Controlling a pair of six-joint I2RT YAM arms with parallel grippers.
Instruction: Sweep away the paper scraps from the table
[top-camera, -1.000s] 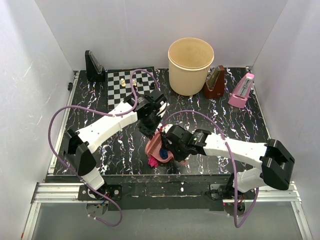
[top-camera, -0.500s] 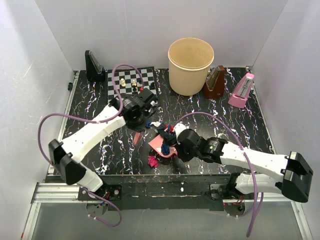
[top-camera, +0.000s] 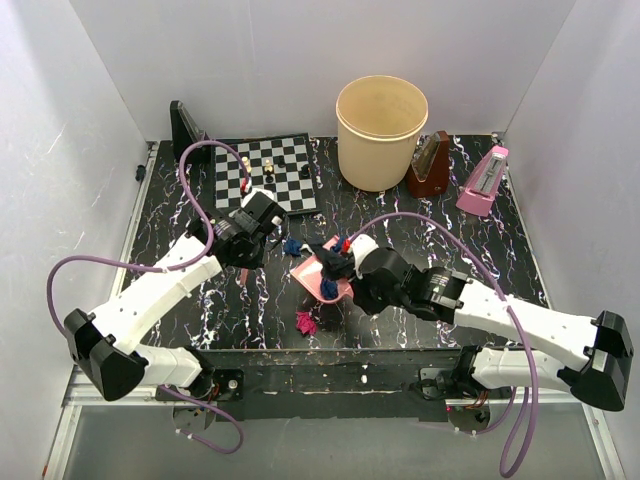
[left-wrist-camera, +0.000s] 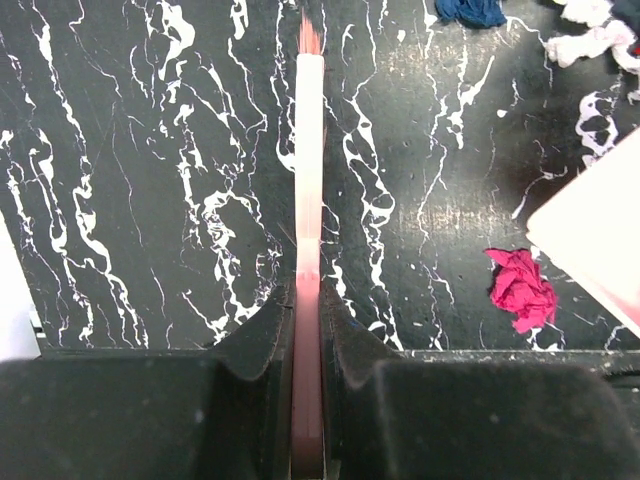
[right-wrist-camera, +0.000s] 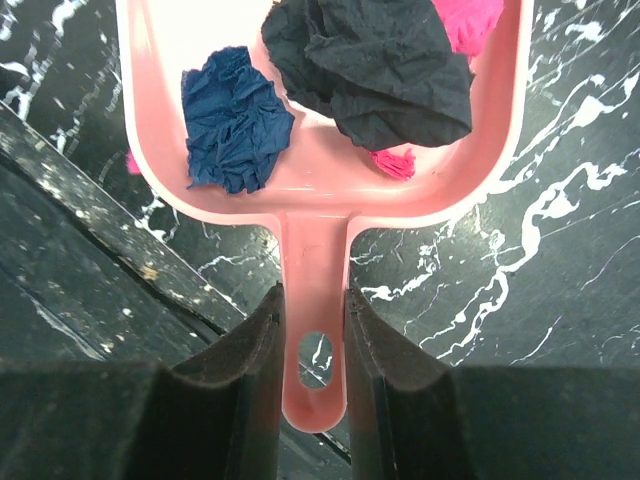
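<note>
White enclosure walls surround a flat black surface (top-camera: 480, 250) with white and purplish marble-like veins.

Gripper state:
- On the left arm, the left gripper (left-wrist-camera: 308, 310) is fully closed on the handle of a thin pink brush (left-wrist-camera: 309, 180), seen edge-on, with its bristle tip pointing away over the surface.
- On the right arm, the right gripper (right-wrist-camera: 312, 330) is partly closed, both fingers clamped against the handle of a pink plastic dustpan (right-wrist-camera: 320, 190).

Location of the paper scraps (right-wrist-camera: 370, 70):
- In the dustpan: a dark blue wad (right-wrist-camera: 235, 120), a large dark crumpled wad and some magenta pieces (right-wrist-camera: 395, 162).
- Loose on the surface: a magenta wad (left-wrist-camera: 522, 290) near the front edge, just beside the dustpan; a second dark blue wad (left-wrist-camera: 470, 10) and white scraps (left-wrist-camera: 595, 40) further off.

Step in hand, as judged: collection is under way — the pan is partly loaded and the surface is not yet cleared.

The next move calls for carrying the raised pan over to the bin and emptying it, with the loose wads left on the surface. The magenta wad by the front edge needs care — a stroke the wrong way could push it off.
</note>
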